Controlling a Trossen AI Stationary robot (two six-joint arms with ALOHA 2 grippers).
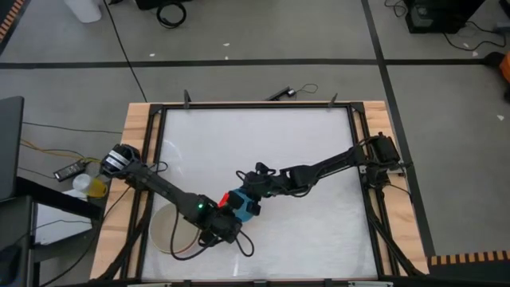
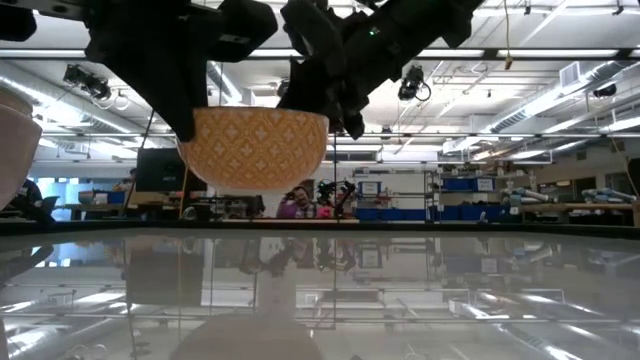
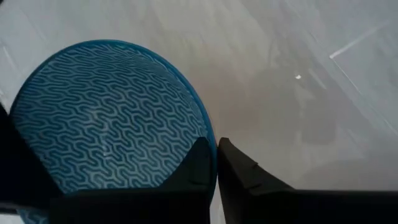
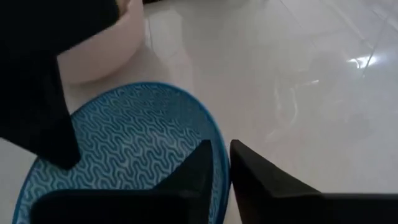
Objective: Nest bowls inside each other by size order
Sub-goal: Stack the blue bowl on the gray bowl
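The small bowl with a blue patterned inside hangs above the middle of the table's near half between both grippers. In the low view its outer wall looks orange-patterned. My left gripper and my right gripper are both shut on its rim. A large cream-white bowl rests on its base near the table's near-left corner, partly under my left arm. It also shows in the right wrist view. I cannot make out the salmon-pink and grey-beige bowls. My left gripper pinches the bowl's rim, one finger inside the bowl and one outside. It stands at the bowl's left side. The bowl is lifted clear of the table, its opening up. My right gripper pinches the rim at the bowl's right side, one finger inside and one outside. The fingers come slanting down from the table's right. The bowl hangs clear of the table.
A wooden and black frame borders the white table top. Bare table top lies toward the far edge and the right. My left arm crosses over the cream-white bowl's far side.
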